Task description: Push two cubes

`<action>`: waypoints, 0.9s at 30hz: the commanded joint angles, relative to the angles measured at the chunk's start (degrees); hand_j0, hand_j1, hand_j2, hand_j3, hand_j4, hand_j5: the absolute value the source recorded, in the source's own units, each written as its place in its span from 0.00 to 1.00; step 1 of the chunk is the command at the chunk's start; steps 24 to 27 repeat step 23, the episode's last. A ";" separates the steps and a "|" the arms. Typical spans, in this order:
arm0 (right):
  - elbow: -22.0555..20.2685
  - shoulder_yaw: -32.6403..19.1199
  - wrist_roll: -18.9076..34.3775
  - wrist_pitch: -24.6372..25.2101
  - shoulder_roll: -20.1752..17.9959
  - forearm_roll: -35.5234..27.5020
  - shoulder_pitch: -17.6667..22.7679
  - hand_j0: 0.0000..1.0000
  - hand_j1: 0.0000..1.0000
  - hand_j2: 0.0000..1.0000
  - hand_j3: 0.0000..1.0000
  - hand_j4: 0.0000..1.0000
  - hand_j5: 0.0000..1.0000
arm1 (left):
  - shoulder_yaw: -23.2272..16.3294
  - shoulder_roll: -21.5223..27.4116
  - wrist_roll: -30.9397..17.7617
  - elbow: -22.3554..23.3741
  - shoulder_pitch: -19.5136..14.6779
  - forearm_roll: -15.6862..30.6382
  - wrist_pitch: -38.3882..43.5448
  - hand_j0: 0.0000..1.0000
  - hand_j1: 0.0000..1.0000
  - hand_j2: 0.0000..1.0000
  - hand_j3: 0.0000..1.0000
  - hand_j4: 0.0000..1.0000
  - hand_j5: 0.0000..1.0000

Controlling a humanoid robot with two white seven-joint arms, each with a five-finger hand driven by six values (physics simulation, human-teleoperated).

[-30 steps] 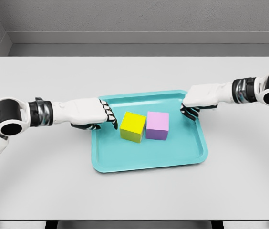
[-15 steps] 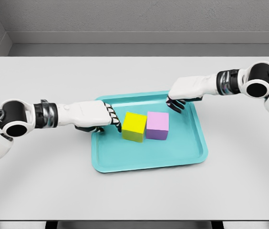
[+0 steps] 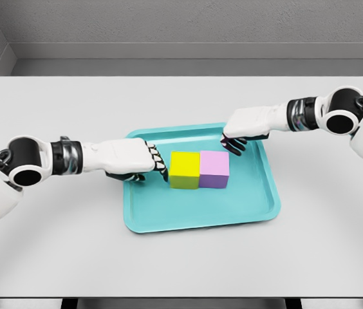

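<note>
Squarely matte yellow cube (image 3: pixel 185 170), purple cube (image 3: pixel 214 169), glossy tray (image 3: pixel 202 210)

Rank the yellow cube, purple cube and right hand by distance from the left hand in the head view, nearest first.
1. Yellow cube: just right of the left hand, at its fingertips, on the tray.
2. Purple cube: beyond the yellow cube, flush against its right side.
3. Right hand: farthest, over the tray's back edge, behind the purple cube.
</note>
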 commanded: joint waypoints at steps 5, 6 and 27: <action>1.65 -0.99 -0.01 0.14 -0.50 -0.27 -1.23 0.11 0.11 0.11 0.11 0.11 0.11 | 0.65 2.83 0.02 -0.62 0.09 1.89 0.13 0.64 0.64 0.64 0.64 0.64 0.64; 3.06 -1.26 -0.01 0.14 -0.50 -0.27 -2.11 0.11 0.11 0.11 0.11 0.11 0.11 | 0.65 2.83 0.02 -0.89 0.09 1.89 0.13 0.64 0.64 0.64 0.64 0.64 0.64; 22.22 -11.18 -0.01 0.14 -7.97 -1.15 -1.76 0.91 0.91 0.91 0.91 0.91 0.91 | 17.62 16.63 0.02 -6.78 8.79 12.52 0.13 1.00 1.00 1.00 1.00 1.00 1.00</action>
